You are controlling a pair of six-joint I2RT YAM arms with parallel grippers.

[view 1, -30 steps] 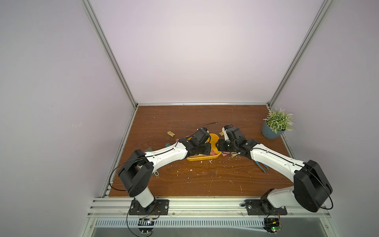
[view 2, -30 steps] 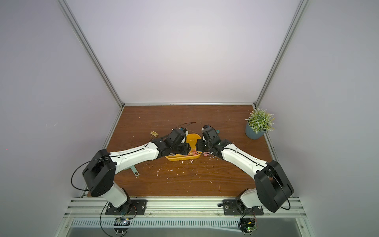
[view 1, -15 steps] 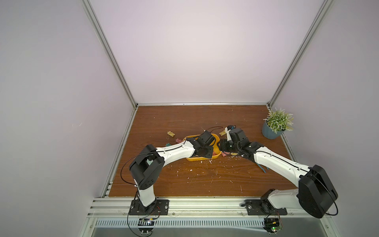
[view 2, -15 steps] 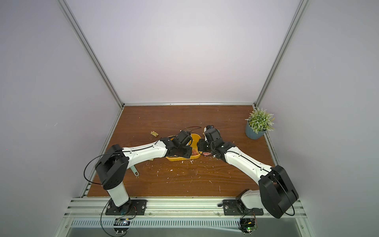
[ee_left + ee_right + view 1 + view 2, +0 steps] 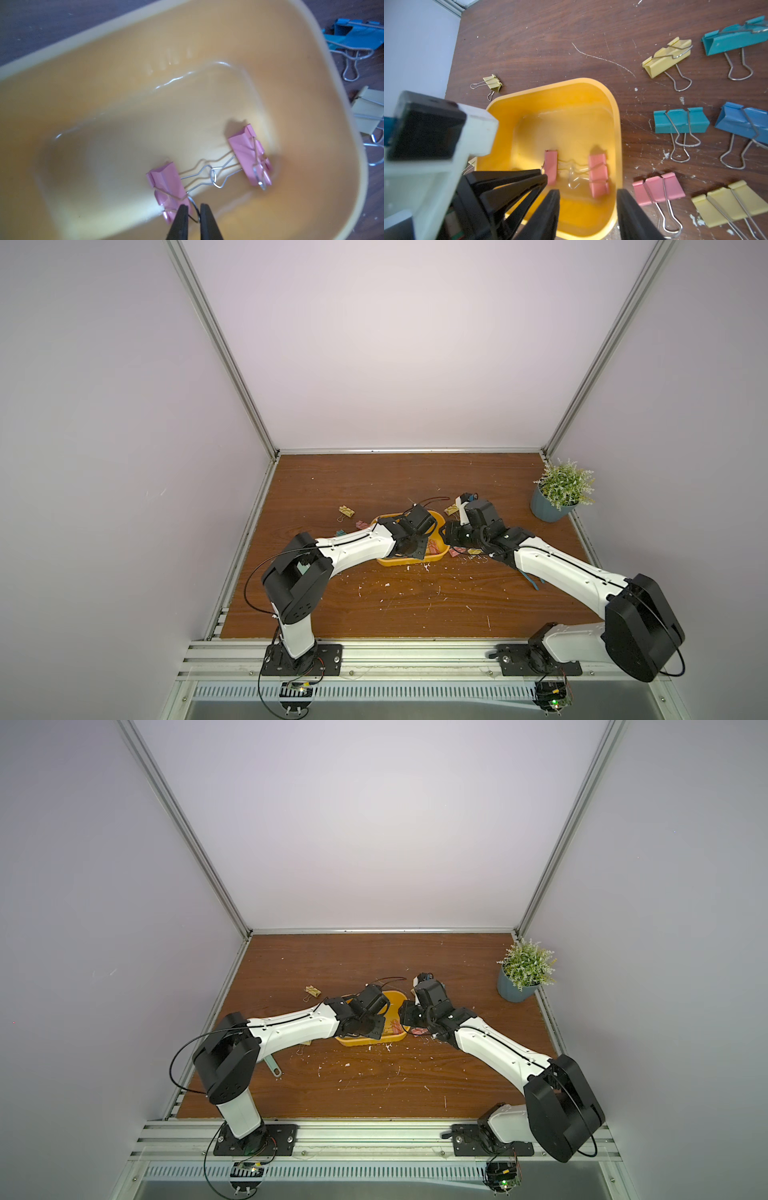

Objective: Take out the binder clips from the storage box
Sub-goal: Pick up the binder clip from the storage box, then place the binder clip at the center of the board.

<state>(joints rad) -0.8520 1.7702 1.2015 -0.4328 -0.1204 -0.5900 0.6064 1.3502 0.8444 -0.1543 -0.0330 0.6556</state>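
Observation:
The yellow storage box point(image 5: 415, 565) point(image 5: 374, 1045) sits mid-table between both arms. Two pink binder clips lie inside it, their wire handles interlocked: one point(image 5: 166, 185) point(image 5: 550, 166) by my left gripper, the second point(image 5: 249, 158) point(image 5: 598, 174) near the box wall. My left gripper point(image 5: 194, 209) point(image 5: 415, 549) reaches down into the box, shut on the near pink clip's wire handle. My right gripper point(image 5: 587, 207) point(image 5: 446, 537) is open, astride the box's rim point(image 5: 617, 145): one finger is inside and one outside, with nothing held.
Several binder clips lie on the wood beside the box: yellow point(image 5: 666, 56), teal point(image 5: 681, 122), blue point(image 5: 743, 122), pink point(image 5: 658, 189), plus a small yellow one point(image 5: 493, 83) on the far side. A potted plant point(image 5: 548, 510) stands back right. A teal dustpan handle point(image 5: 272, 1067) lies under my left arm.
My left arm pushed further over the box and its fingers closed from partly open onto the clip's wire handle. The right gripper shifted only slightly and kept its opening.

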